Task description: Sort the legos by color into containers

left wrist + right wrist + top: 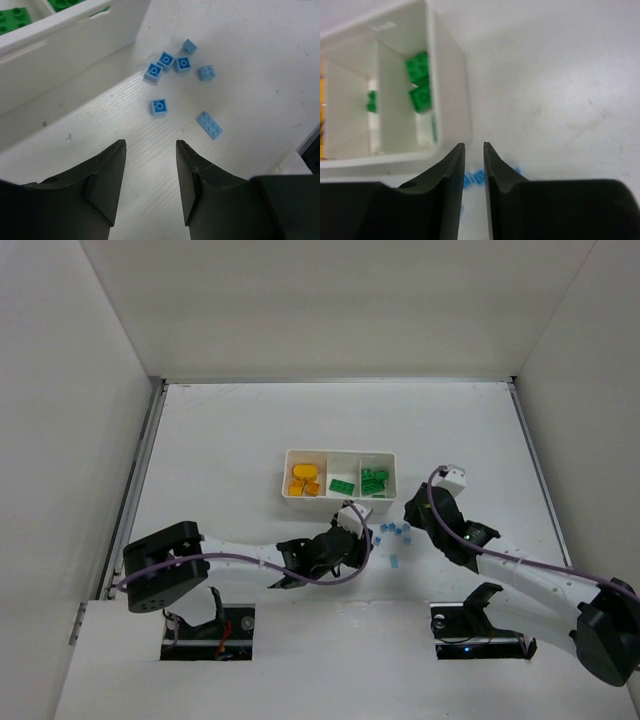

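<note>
The white three-compartment tray (340, 454) holds yellow-orange legos (303, 480) on the left, one green lego (341, 486) in the middle and several green legos (374, 481) on the right. Several light blue legos (395, 533) lie loose on the table just in front of the tray's right end. My left gripper (150, 145) is open and empty, a short way back from the nearest blue lego (159, 106). My right gripper (474, 146) hovers over the blue legos (475, 177) by the tray's right corner. Its jaws stand a narrow gap apart with nothing between the tips.
The tray's outer wall (65, 45) rises close on the left of the left gripper. A flat blue plate lego (209, 124) lies apart from the cluster. White enclosure walls (90, 440) surround the table.
</note>
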